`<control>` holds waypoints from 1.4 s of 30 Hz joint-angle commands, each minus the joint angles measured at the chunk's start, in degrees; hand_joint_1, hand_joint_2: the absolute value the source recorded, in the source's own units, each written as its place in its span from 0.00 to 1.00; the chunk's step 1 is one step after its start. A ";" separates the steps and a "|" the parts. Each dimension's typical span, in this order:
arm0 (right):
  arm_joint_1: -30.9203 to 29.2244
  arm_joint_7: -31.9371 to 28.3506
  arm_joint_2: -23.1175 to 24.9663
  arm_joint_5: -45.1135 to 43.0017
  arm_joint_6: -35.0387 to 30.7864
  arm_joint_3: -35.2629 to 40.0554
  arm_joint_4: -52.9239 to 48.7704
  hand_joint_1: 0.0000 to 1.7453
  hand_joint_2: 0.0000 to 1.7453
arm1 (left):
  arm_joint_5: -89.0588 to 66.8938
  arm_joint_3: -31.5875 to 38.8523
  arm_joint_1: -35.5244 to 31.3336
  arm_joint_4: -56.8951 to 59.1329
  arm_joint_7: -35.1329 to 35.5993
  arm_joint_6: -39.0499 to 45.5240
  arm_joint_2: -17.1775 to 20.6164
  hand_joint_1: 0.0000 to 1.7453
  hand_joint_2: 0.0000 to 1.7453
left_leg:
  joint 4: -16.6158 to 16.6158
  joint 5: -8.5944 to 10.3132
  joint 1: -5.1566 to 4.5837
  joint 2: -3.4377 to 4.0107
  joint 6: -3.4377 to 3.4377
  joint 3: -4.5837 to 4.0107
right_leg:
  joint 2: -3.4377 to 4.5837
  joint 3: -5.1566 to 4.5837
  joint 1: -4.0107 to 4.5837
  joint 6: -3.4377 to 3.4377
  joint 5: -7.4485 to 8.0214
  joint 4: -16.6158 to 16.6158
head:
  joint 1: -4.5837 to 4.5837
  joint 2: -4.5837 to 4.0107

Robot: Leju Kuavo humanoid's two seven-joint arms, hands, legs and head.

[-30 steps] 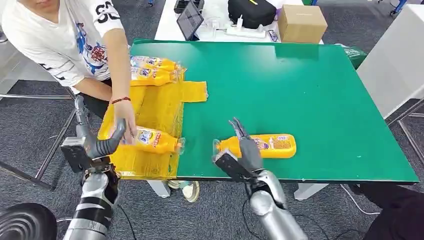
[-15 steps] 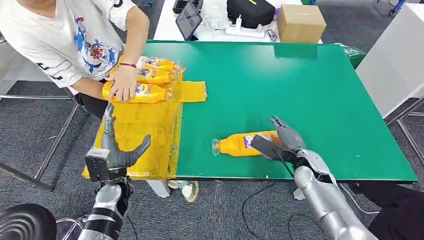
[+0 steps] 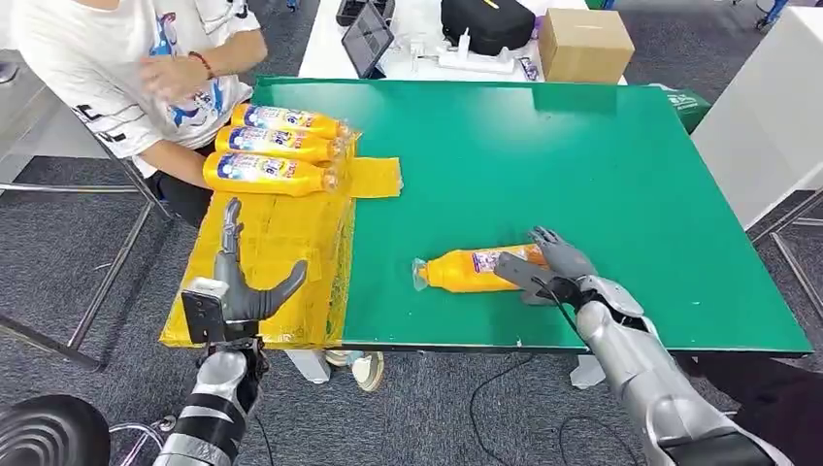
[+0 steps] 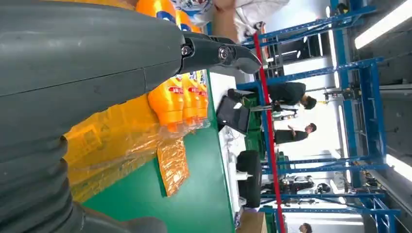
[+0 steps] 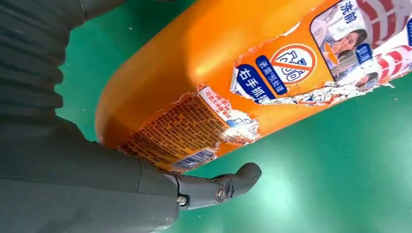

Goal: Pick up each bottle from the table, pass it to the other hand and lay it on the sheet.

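Head view: three orange bottles (image 3: 269,173) laid on yellow sheet (image 3: 281,262); fourth bottle (image 3: 476,272) on table, right hand (image 3: 555,264) open at it, handover pending; left hand (image 3: 243,286) spread, nothing held

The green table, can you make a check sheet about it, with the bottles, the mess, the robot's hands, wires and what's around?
Surface: green table, yellow sheet over its left part.
Job's things: three orange bottles lying side by side at the sheet's far end; one orange bottle lying on the green.
Clutter: nothing seen on the green table.
Hands: right hand at that bottle's base, open; left hand open over the sheet's near edge.
Cables: thin black cable at the right wrist.
Surroundings: seated person; cardboard box, black bag and tablet on the white table behind.
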 commanded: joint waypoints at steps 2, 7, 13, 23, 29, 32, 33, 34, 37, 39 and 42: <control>-4.52 -1.90 1.19 -1.24 1.78 4.71 10.46 0.00 1.00 | 1.06 -1.36 -3.93 6.92 0.28 -0.07 0.42 0.00 1.00 | -0.05 -0.03 0.02 0.07 0.06 0.20 | -0.01 0.20 0.05 -0.14 -0.01 -0.08 | 0.00 0.00; -3.89 -2.48 1.19 -2.09 1.51 5.16 9.27 0.00 1.00 | 1.13 -1.51 -4.12 7.19 0.28 -0.25 0.44 0.00 1.00 | -0.08 -0.07 0.05 0.11 0.08 0.32 | 0.01 0.34 0.10 -0.20 -0.04 -0.13 | 0.02 0.00; -1.84 -6.56 0.94 -4.82 0.51 4.52 7.08 1.00 1.00 | 1.64 -1.23 -4.93 8.98 0.28 -1.11 0.22 0.00 1.00 | -0.07 -0.04 0.05 0.03 0.05 0.26 | -0.05 0.28 0.09 -0.16 -0.03 -0.11 | 0.00 0.00; -0.99 -7.84 0.28 -5.23 0.69 5.12 6.20 1.00 1.00 | 2.44 -0.86 -5.30 9.88 0.28 -2.04 0.01 0.00 1.00 | -0.07 -0.05 0.07 0.02 0.09 0.31 | -0.10 0.34 0.12 -0.19 -0.04 -0.14 | 0.00 0.00; -0.45 -8.46 -0.65 -5.48 2.22 7.15 6.07 1.00 1.00 | 3.03 -0.61 -5.83 11.44 0.28 -3.57 -0.25 0.00 1.00 | -0.08 -0.05 0.07 0.01 0.08 0.32 | -0.09 0.35 0.12 -0.19 -0.05 -0.14 | 0.02 0.00; -0.02 -10.01 -1.50 -6.81 4.36 7.95 5.70 1.00 1.00 | 3.22 -0.69 -6.26 12.37 0.28 -4.05 -0.30 0.00 1.00 | -0.05 -0.02 0.04 -0.02 0.05 0.22 | -0.09 0.23 0.08 -0.11 -0.03 -0.09 | 0.00 0.00; 0.49 -10.86 -1.52 -7.69 4.04 7.65 4.97 1.00 1.00 | 3.35 -0.68 -6.37 12.54 0.28 -4.12 -0.38 0.00 1.00 | -0.08 -0.04 0.08 -0.03 0.08 0.32 | -0.14 0.36 0.13 -0.18 -0.05 -0.15 | 0.00 0.00; 1.49 -12.28 -1.20 -9.19 3.34 6.72 3.30 1.00 1.00 | 3.27 -0.75 -6.43 12.57 0.28 -4.05 -0.44 0.00 1.00 | -0.06 -0.01 0.03 -0.04 0.05 0.24 | -0.11 0.24 0.06 -0.11 -0.04 -0.09 | 0.00 0.00; 5.43 -14.38 1.56 -13.13 -0.18 2.28 -4.78 1.00 1.00 | 3.32 -0.71 -5.82 11.41 0.28 -4.16 -0.56 0.00 1.00 | -0.10 -0.04 0.08 -0.01 0.08 0.37 | -0.13 0.39 0.14 -0.19 -0.04 -0.18 | -0.02 0.00; 5.52 -13.61 1.95 -13.00 -0.15 2.40 -5.39 1.00 1.00 | 3.32 -0.71 -5.75 11.28 0.28 -4.19 -0.55 0.00 1.00 | -0.11 -0.08 0.09 0.10 0.08 0.40 | -0.03 0.40 0.15 -0.23 -0.05 -0.17 | 0.00 0.00; 5.56 -13.61 1.70 -13.00 -0.16 2.32 -5.48 1.00 1.00 | 3.32 -0.71 -5.73 11.26 0.28 -4.21 -0.53 0.00 1.00 | -0.03 -0.05 0.03 0.12 0.04 0.18 | 0.06 0.17 0.06 -0.11 -0.02 -0.04 | -0.02 0.00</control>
